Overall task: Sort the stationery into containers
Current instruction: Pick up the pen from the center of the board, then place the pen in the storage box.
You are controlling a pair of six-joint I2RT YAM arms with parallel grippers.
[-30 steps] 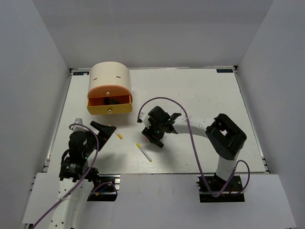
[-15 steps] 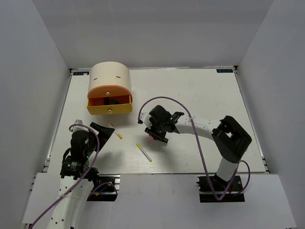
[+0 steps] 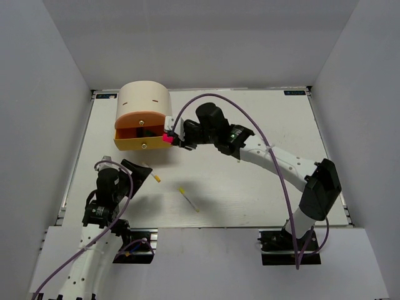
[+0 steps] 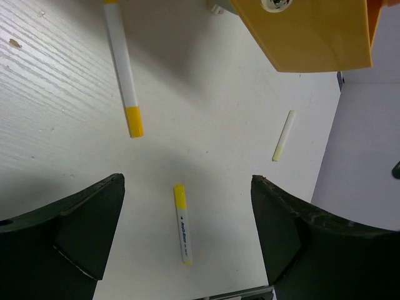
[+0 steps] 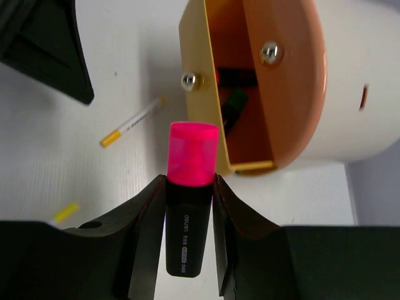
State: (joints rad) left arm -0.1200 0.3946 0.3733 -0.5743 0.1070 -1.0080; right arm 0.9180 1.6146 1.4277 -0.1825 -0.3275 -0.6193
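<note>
The right claw (image 5: 187,187) is found closed on a black highlighter (image 5: 185,240), gripped on both flanks of the barrel, with the pink cap (image 5: 193,153) projecting beyond the fingertips. The long axis of the highlighter is seen to run in line with the fingers, cap foremost. It is aimed toward the far left corner of the bench (image 3: 294,119), where the beige cabinet (image 3: 144,100) stands with its yellow drawer (image 3: 144,143) pulled out. In the overhead view the cap is placed just beside the right-hand end of the drawer front. In the wrist view the open cavity, in which other highlighters (image 5: 234,103) are lying, is offset to one side of the cap rather than beneath it. A short carry leftward over the drawer wall is judged necessary before release. The left claw (image 4: 187,187) is held wide apart and empty near the left edge, above white pens (image 4: 123,69). The right arm is by far the nearer to the drawer.
</note>
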